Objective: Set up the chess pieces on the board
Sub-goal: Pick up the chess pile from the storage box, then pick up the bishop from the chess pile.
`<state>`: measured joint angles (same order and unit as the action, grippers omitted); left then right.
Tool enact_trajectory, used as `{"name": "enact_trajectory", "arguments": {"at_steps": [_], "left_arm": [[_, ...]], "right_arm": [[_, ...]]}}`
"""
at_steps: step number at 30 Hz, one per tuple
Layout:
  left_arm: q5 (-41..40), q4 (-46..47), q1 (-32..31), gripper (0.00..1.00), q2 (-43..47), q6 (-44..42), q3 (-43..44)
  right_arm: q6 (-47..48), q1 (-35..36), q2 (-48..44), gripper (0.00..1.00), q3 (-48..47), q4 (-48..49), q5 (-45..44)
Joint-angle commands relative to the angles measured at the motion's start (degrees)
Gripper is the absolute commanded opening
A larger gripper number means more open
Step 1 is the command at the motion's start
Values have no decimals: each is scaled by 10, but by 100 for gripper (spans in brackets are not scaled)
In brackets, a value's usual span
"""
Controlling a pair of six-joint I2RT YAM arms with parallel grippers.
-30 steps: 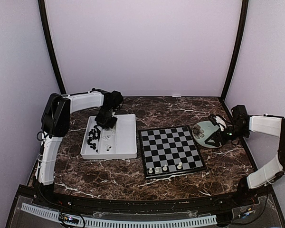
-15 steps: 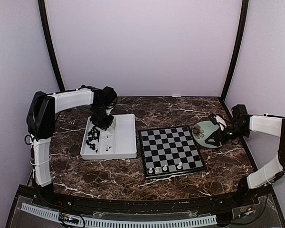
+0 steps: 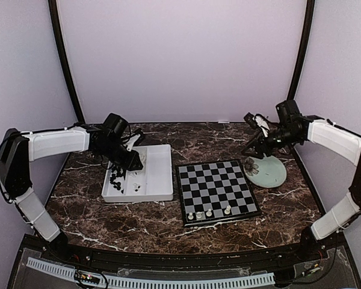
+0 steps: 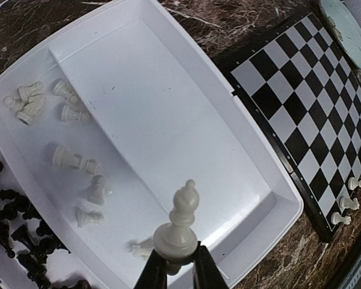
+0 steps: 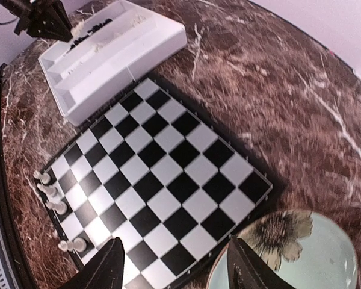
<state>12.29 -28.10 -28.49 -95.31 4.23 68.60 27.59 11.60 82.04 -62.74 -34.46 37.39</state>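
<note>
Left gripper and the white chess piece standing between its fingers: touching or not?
Touching. The left wrist view shows the left gripper with both dark fingers pressed against the sides of the white chess piece at its base, held over the white tray.

Robot lab booth, plain lilac walls (image 3: pixel 180 60), marble-look tabletop (image 3: pixel 144 220), blk corner poles (image 3: pixel 64 60)

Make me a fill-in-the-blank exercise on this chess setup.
1. The left tool is shut on a ___ chess piece above the tray.
2. ___ white pieces stand along the near edge of the board.
3. The right tool is ___, holding nothing.
Missing words: white; four; open.
</note>
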Motion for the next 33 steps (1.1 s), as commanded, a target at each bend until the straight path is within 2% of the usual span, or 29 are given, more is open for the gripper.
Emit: {"name": "enact_trajectory", "arguments": {"at_steps": [1,7,15,22,33], "left_arm": [[96,120,-1,1,59,-21,-44],[127,187,-23,1,92,-14,-84],[154,221,-48,1,95,-4,-102],[173,222,-56,1,91,-9,-100],[179,228,-60,1,91,-12,-102]], "right_arm": [[-65,74,74,60,-106,20,43],[-167,184,220,60,-256,59,67],[-300,268,336,64,-398,125,81],[-346,299,380,65,-432,152,83],[-375,316,403,57,-426,176,110]]}}
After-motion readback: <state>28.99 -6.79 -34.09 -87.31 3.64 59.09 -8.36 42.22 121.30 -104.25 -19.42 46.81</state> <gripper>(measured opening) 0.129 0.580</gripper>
